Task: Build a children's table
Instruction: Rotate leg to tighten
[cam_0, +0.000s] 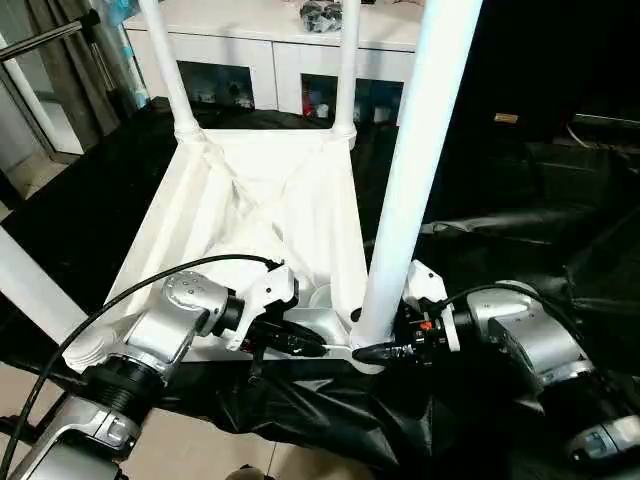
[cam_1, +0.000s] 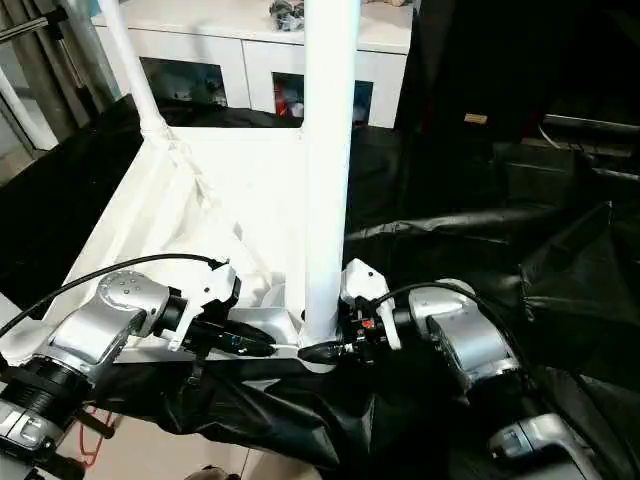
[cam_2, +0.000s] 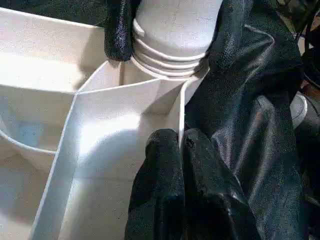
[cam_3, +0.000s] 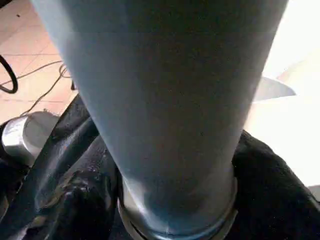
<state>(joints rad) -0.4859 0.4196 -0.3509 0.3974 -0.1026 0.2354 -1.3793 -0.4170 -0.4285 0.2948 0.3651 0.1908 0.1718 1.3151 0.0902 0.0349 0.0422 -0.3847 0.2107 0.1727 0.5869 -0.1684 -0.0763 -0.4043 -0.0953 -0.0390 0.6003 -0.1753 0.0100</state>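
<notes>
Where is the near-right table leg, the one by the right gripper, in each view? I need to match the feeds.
Left eye view: near-right leg rises right of centre.
Right eye view: centre.
Left wrist view: its ribbed base at top.
Right wrist view: close-up, across the middle.
Shared landmark: the corner socket of the tabletop holding it.

Pretty cramped at the near right corner of the tabletop (cam_0: 250, 215): the near leg (cam_0: 415, 170) stands in its socket there with the right gripper (cam_0: 385, 350) around its base and the left gripper (cam_0: 300, 343) pinched shut on the rim wall just beside it. Two more legs (cam_0: 170, 65) block the far corners. The ribbed middle of the underside is open from above. Black sheeting (cam_0: 520, 200) right of the tabletop lies low and bare.
</notes>
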